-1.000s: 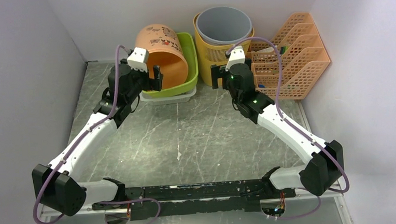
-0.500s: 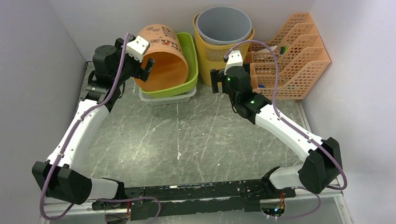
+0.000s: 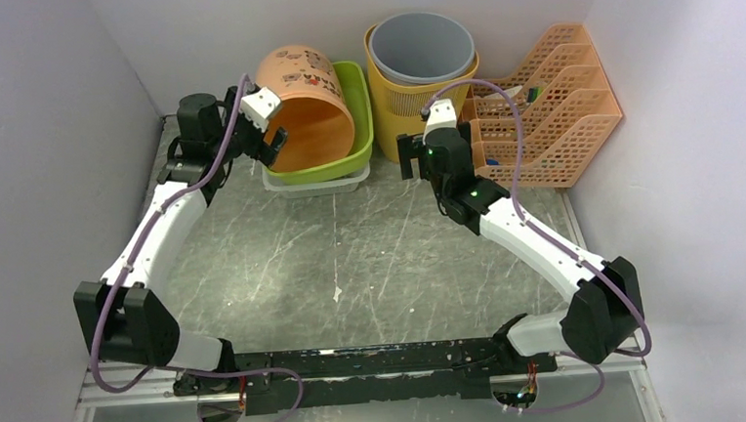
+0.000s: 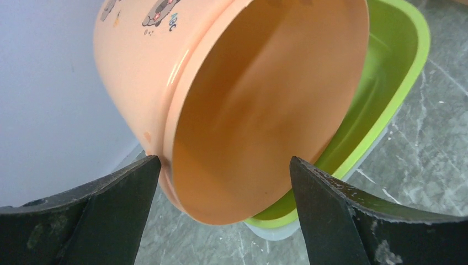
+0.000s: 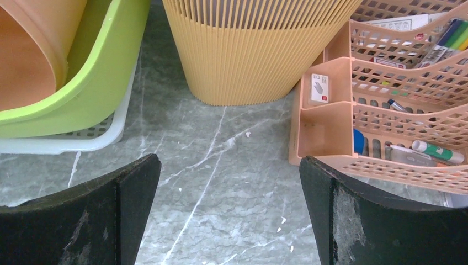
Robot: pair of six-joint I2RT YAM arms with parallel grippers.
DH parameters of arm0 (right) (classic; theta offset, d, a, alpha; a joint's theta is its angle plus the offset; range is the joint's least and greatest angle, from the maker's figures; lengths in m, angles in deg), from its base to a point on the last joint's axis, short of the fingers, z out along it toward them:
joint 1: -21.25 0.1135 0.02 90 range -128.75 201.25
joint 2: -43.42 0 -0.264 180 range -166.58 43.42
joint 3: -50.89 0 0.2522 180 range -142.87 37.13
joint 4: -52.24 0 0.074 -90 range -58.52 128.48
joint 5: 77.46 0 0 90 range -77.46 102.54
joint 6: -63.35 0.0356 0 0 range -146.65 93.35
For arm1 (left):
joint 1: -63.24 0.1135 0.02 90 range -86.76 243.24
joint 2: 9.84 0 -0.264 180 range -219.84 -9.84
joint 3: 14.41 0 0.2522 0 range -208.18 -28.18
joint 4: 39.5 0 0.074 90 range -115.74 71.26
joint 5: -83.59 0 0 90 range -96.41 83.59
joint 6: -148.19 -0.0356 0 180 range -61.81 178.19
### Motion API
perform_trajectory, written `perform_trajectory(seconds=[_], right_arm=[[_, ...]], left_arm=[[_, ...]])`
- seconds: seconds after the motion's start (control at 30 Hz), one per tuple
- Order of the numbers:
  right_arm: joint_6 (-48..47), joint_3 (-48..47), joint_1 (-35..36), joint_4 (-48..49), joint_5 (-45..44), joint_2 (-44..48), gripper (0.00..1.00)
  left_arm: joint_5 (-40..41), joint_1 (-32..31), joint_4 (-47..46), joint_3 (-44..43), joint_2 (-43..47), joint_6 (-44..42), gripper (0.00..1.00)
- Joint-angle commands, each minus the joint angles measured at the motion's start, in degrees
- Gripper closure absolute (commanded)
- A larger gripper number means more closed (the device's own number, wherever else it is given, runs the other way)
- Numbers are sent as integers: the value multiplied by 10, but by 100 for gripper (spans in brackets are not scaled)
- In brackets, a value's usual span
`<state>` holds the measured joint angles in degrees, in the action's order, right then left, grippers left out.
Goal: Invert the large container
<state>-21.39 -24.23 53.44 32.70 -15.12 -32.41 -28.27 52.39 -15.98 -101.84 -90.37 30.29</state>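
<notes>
The large container (image 3: 308, 97) is an orange bucket with cartoon prints. It lies tilted on its side in a green basin (image 3: 362, 124), its mouth facing the front, slightly right. In the left wrist view its open mouth (image 4: 265, 99) fills the frame, and its lower rim hangs just beyond the fingertips. My left gripper (image 3: 269, 147) is open at the bucket's left rim, its jaws wide with nothing between them (image 4: 225, 165). My right gripper (image 3: 410, 158) is open over bare table in front of the yellow bin, and holds nothing (image 5: 229, 163).
The green basin sits on a white perforated tray (image 3: 314, 183). A yellow slatted bin (image 3: 397, 102) with a grey bin (image 3: 423, 46) nested inside stands at the back. An orange mesh file rack (image 3: 549, 112) holding pens fills the back right. Walls close in on the left, back and right.
My left arm has swung back and to the left, and its gripper now faces the bucket's mouth from the left side. The right gripper has shifted slightly down.
</notes>
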Motion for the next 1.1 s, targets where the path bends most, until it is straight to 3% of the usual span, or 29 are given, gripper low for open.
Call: perform_trajectory(seconds=[0.0, 0.23, 0.43, 0.7, 0.87, 1.0, 1.07], right_arm=[[-3, 4, -6, 19, 1, -11, 0], [-12, 8, -8, 22, 9, -17, 0], [-11, 4, -9, 19, 23, -32, 0], [-15, 9, -10, 22, 35, -37, 2], [-15, 16, -10, 23, 32, -36, 2], [-15, 19, -11, 25, 35, -35, 2], [-14, 20, -11, 25, 36, -36, 2]], left_arm=[[-6, 3, -52, 6, -21, -13, 1], [40, 3, -124, 31, -37, 4, 1], [64, 3, -112, 9, -72, 21, 20], [81, 4, -134, 12, -108, 15, 24], [78, 4, -137, 10, -127, 22, 43], [74, 4, -142, 11, -130, 24, 69], [71, 4, -137, 11, -130, 23, 88]])
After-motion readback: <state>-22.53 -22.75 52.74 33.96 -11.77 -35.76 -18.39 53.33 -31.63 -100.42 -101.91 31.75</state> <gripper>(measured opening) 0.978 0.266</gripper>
